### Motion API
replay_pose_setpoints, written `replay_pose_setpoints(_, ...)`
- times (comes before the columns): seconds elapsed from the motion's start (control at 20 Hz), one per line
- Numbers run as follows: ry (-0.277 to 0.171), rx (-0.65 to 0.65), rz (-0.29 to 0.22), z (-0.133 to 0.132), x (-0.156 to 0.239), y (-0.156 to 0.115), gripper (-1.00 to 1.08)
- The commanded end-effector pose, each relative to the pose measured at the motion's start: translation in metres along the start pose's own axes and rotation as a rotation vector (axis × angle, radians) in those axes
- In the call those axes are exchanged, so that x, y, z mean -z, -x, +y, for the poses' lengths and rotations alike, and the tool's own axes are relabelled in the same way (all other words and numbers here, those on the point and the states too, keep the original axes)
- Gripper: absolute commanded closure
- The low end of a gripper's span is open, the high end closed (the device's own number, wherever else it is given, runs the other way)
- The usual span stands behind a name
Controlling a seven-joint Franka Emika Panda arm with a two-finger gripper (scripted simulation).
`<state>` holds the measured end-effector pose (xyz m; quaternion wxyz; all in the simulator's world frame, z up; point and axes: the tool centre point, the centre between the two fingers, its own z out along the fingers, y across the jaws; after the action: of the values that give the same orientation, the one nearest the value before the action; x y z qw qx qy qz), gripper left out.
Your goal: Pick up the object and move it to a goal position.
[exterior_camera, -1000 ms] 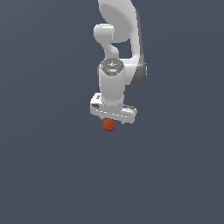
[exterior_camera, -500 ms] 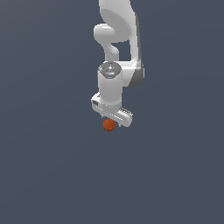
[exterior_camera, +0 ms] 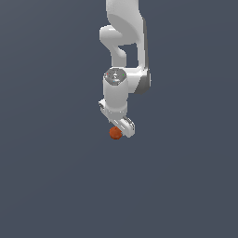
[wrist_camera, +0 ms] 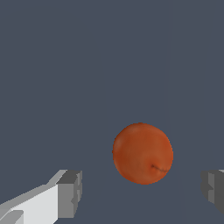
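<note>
- Gripper (wrist_camera: 141, 192) nearest to the wrist camera: fingers (wrist_camera: 69, 194) spread wide apart, nothing clamped between them, one grey pad at each side of the wrist view.
- Just beyond the pads, the ball (wrist_camera: 142, 153): reddish-orange, smooth, with a faint dark seam line, resting on the plain grey ground.
- Not touched by either pad; a clear gap of bare ground on both sides, with the ball about as close to one pad as to the other, so roughly centred in the opening.
- In the exterior view, the ball (exterior_camera: 115, 133) right below the gripper (exterior_camera: 122, 126), partly overlapped by the white hand; real height of the fingertips above the ground hard to judge from here.
- Farther back, only the white arm (exterior_camera: 122, 37) rising out of the frame and the empty-looking grey ground (exterior_camera: 46, 186); no goal marker visible anywhere.
- Judged progress: approach nearly done, grasp not yet made; probably left to do: lower a little, close on the ball, lift, carry to the goal.
</note>
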<state>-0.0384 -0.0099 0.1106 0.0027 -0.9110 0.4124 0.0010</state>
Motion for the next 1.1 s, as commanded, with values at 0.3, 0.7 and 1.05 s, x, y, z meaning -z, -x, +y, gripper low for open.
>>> replay_pose_setpoints(0.3, 0.003, -0.184, 0.003, 0.011, -0.010, 0.003, -0.92)
replay_pose_setpoints(0.7, 0.004, -0.255, 0.005, 0.016, -0.013, 0.004, -0.92)
replay_pose_setpoints(1.05, 0.004, -0.254, 0.004, 0.016, -0.019, 0.004, -0.92)
